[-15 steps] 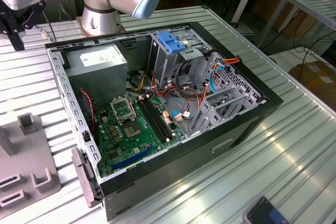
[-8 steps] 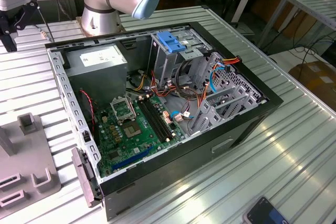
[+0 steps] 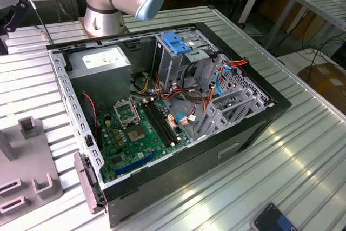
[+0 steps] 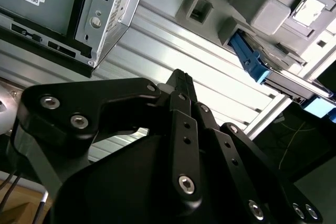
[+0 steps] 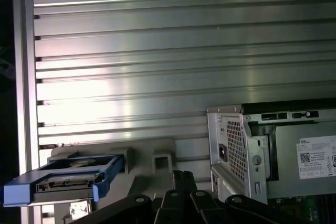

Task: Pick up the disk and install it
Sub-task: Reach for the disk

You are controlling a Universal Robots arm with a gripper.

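The disk [image 5: 65, 181] is a flat drive framed by blue plastic rails, held on edge in a grey holder [image 5: 152, 161] on the ribbed aluminium table. In the second wrist view one blue rail of the disk [image 4: 248, 56] sticks out of the grey holder [image 4: 262, 9]. My gripper [image 4: 181, 76] hangs above the bare table between the holder and the computer case, well apart from the disk. Its black fingers are shut together with nothing between them. In the first wrist view the gripper [image 5: 181, 174] shows its narrow tip.
An open computer case [image 3: 162, 106] lies on its side on the table, with a grey power-supply box [image 3: 100, 60], a metal drive cage with a blue handle [image 3: 175, 41] and a green motherboard [image 3: 135, 128]. The arm's base [image 3: 105, 4] stands behind it. A phone [image 3: 273, 220] lies near the front.
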